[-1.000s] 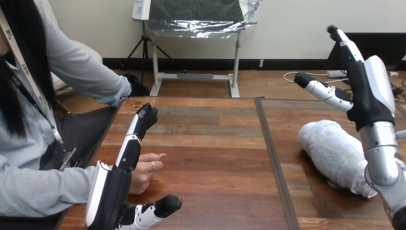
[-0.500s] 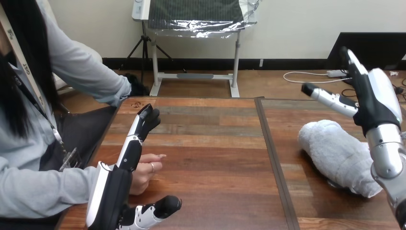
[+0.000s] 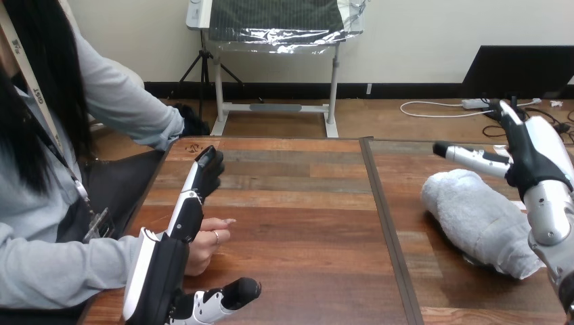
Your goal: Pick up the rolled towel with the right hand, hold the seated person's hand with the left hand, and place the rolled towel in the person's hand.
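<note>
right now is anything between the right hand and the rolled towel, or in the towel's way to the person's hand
Nothing visible. The open right hand hangs just beyond the rolled towel, nothing between them. Between the towel and the person's hand, beside the left hand, lies only bare table.

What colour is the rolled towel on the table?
White. The towel shows best in the head view, at its right side.
</note>
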### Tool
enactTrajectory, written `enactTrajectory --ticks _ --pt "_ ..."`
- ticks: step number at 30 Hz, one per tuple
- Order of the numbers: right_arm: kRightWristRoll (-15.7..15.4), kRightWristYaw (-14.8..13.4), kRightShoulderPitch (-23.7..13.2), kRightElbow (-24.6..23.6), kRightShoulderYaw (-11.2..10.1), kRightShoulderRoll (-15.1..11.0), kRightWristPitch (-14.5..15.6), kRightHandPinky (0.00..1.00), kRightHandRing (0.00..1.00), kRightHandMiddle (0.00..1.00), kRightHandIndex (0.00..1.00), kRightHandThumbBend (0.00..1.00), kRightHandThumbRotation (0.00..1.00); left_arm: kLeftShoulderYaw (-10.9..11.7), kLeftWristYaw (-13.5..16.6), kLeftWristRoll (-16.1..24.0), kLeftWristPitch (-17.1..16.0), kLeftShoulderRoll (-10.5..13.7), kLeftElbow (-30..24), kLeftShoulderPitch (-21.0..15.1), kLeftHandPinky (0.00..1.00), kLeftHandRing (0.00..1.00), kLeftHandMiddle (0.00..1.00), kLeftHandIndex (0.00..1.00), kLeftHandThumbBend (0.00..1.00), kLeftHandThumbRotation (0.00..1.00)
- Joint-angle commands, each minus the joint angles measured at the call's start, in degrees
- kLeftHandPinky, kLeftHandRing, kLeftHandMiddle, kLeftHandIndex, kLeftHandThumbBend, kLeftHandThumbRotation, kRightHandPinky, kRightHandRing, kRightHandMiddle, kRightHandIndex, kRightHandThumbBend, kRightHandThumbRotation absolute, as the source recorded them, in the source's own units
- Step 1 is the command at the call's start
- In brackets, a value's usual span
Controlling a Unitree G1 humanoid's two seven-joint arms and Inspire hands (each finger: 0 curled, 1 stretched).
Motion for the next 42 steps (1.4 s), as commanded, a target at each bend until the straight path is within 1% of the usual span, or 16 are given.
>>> enactTrajectory --ticks 1,11,14,18,24,27,29,32,35,37,41,42 --pt "-0.3 0.91 -8.72 1.32 0.8 -0.69 3.9 0.83 0.98 0.95 0.94 1.0 0.57 -0.53 -0.37 -1.96 -0.64 -0.44 -3.64 -1.27 0.88 0.95 0.96 0.98 1.0 0.74" --pt "-0.39 2.76 -8.91 2.34 1.44 -0.26 7.03 0.82 0.97 0.95 0.94 1.0 0.55 -0.73 -1.18 -2.95 0.02 -0.61 -5.02 -0.52 0.86 0.96 0.97 0.99 1.0 0.72" --pt "-0.77 2.92 -8.77 2.6 1.9 -0.2 7.69 0.82 0.97 0.94 0.93 1.0 0.54 -0.4 -1.21 -2.68 0.06 -0.71 -5.37 -0.22 0.84 0.96 0.97 0.99 1.0 0.72" --pt "-1.44 3.17 -8.55 2.92 2.62 -0.01 8.55 0.82 0.96 0.94 0.93 1.0 0.54 -0.9 -1.78 -3.61 0.97 -0.53 -6.45 0.58 0.84 0.96 0.98 0.99 1.0 0.71" --pt "-2.73 3.8 -8.33 3.29 3.79 0.31 10.1 0.81 0.95 0.93 0.93 1.0 0.54 -1.06 -2.49 -4.24 1.32 -0.37 -7.27 1.18 0.85 0.97 0.99 0.99 1.0 0.71" --pt "-3.2 4.31 -8.18 3.45 4.37 0.53 11.05 0.82 0.94 0.94 0.93 1.0 0.53 -1.38 -2.94 -4.81 1.41 -0.25 -7.53 1.44 0.85 0.97 0.99 0.99 1.0 0.7" --pt "-3.5 4.56 -8.1 3.52 4.72 0.64 11.53 0.82 0.94 0.94 0.94 0.99 0.54 -1.53 -3.27 -5.14 1.53 -0.15 -7.66 1.54 0.88 0.98 0.99 0.99 1.0 0.7" --pt "-4.12 4.66 -7.83 3.63 5.35 0.78 11.99 0.81 0.93 0.94 0.93 0.99 0.54 -0.87 -3.15 -4.23 1.37 -0.48 -7.95 1.73 0.89 0.98 0.99 0.99 1.0 0.7" --pt "-4.96 5.27 -7.62 3.82 6.15 1.02 13.07 0.8 0.93 0.93 0.93 0.99 0.55 -0.97 -3.32 -4.4 1.79 -0.66 -8.58 2.2 0.91 0.98 1.0 0.99 1.0 0.71" --pt "-5.55 5.47 -7.38 3.93 6.81 1.2 13.49 0.8 0.92 0.93 0.93 0.99 0.56 -0.63 -3.13 -3.85 2.02 -0.97 -9.07 2.46 0.92 0.98 0.99 0.99 1.0 0.72" --pt "-5.82 6.06 -6.97 4.05 7.14 1.49 13.9 0.79 0.91 0.92 0.93 1.0 0.58 -0.39 -2.98 -3.45 2.0 -1.34 -9.64 2.82 0.94 0.98 0.99 0.99 1.0 0.73" --pt "-6.26 6.16 -6.85 4.13 7.62 1.64 14.29 0.79 0.9 0.92 0.93 1.0 0.59 -0.27 -2.95 -3.19 1.98 -1.36 -9.83 2.92 0.94 0.98 0.99 0.99 1.0 0.73"
